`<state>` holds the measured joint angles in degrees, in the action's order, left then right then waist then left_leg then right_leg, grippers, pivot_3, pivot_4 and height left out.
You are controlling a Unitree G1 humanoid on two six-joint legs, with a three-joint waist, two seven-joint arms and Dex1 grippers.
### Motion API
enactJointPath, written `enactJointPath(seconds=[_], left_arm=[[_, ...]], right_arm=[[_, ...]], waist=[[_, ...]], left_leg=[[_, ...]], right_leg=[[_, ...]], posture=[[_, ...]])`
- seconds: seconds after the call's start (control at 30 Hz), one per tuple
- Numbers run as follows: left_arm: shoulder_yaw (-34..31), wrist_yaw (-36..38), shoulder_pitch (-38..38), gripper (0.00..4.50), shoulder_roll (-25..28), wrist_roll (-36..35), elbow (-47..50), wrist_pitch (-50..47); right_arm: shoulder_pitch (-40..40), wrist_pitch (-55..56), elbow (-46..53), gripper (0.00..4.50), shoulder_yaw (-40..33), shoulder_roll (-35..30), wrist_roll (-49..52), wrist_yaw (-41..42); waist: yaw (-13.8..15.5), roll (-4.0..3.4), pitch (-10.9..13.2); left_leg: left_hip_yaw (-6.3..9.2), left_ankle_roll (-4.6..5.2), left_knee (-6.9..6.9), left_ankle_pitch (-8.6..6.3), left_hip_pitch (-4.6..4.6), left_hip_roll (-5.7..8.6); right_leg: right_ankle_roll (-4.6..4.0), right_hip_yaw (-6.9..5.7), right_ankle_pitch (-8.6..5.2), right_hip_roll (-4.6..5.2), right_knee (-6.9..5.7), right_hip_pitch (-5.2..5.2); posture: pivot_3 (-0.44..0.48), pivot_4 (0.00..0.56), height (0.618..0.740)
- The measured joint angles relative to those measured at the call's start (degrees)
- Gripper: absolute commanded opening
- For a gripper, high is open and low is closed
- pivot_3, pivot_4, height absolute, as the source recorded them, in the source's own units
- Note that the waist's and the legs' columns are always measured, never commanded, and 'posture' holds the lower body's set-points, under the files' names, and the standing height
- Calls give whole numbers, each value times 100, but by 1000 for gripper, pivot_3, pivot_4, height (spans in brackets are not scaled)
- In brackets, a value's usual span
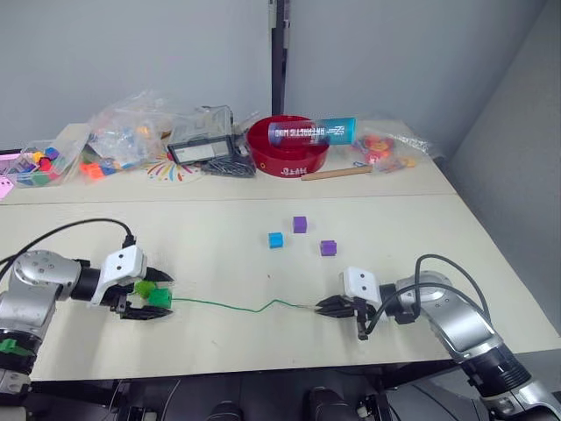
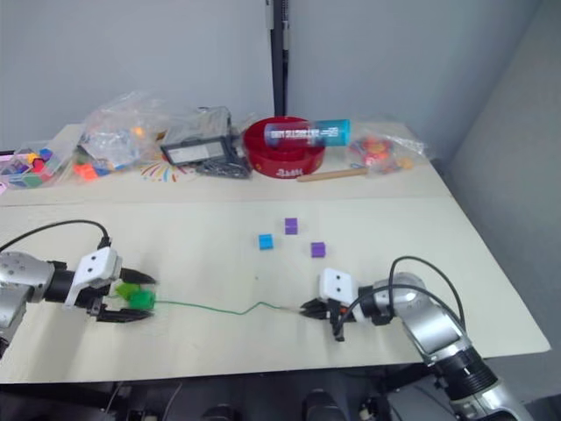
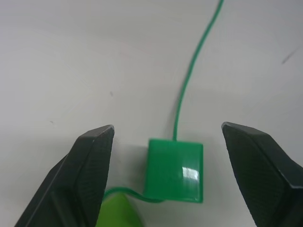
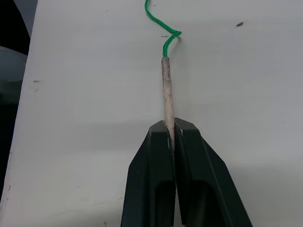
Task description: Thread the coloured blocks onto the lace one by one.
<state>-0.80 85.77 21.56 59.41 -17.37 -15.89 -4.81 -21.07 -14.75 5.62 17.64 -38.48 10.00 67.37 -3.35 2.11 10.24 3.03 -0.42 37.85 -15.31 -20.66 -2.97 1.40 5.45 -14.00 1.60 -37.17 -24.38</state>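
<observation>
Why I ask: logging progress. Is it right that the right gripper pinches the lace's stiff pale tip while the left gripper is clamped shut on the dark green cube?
Not quite. In the left wrist view the left gripper is open, its fingers either side of the dark green cube without touching it. The right gripper does pinch the thin green lace's stiff pale tip.

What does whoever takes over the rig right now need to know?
Right gripper: shut on the lace's pale tip.
Left gripper: open around the dark green block, not touching it.
The lace lies across the table between the grippers.
Done: the dark green block is on the lace; the lime block sits beside it, apparently threaded too.
Left: the blue block and two purple blocks, loose mid-table.
</observation>
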Motion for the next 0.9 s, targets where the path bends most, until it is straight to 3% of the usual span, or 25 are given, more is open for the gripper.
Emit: enactJointPath(seconds=[0.13,0.3,0.53,0.77,0.9], left_arm=[[-34,-213,-5,3757,-213,-378,1227,-837],[521,-1007,-355,3757,-1355,-382,2069,-1184],[1366,-1832,-264,3757,-2464,387,2030,-632],[1563,-1984,-109,3757,-2605,734,1791,-384],[1612,-1992,-108,2625,-2638,824,1743,-386]], right_arm=[[-137,-82,1,0,160,215,-71,-47],[-262,-179,-46,0,382,489,-208,-167],[-305,-221,-62,0,485,565,-330,-173],[-359,-233,-68,0,497,566,-422,-170],[-359,-284,-53,0,495,566,-421,-178]], waist=[[3,-4,0],[-2,-4,1],[70,-4,1],[72,-4,1],[73,-4,1]], left_leg=[[-1,0,0,0,2,0],[2,-1,2,0,1,1],[2,-1,5,0,2,6],[3,0,5,1,5,6],[3,0,5,1,6,6]], right_leg=[[1,2,0,1,-1,1],[-2,1,2,0,-3,1],[-1,4,5,3,0,3],[-1,4,6,3,-1,6],[-1,3,6,3,-1,7]], posture=[[0,150,731],[0,150,731],[0,150,731],[0,150,731],[0,150,731]])
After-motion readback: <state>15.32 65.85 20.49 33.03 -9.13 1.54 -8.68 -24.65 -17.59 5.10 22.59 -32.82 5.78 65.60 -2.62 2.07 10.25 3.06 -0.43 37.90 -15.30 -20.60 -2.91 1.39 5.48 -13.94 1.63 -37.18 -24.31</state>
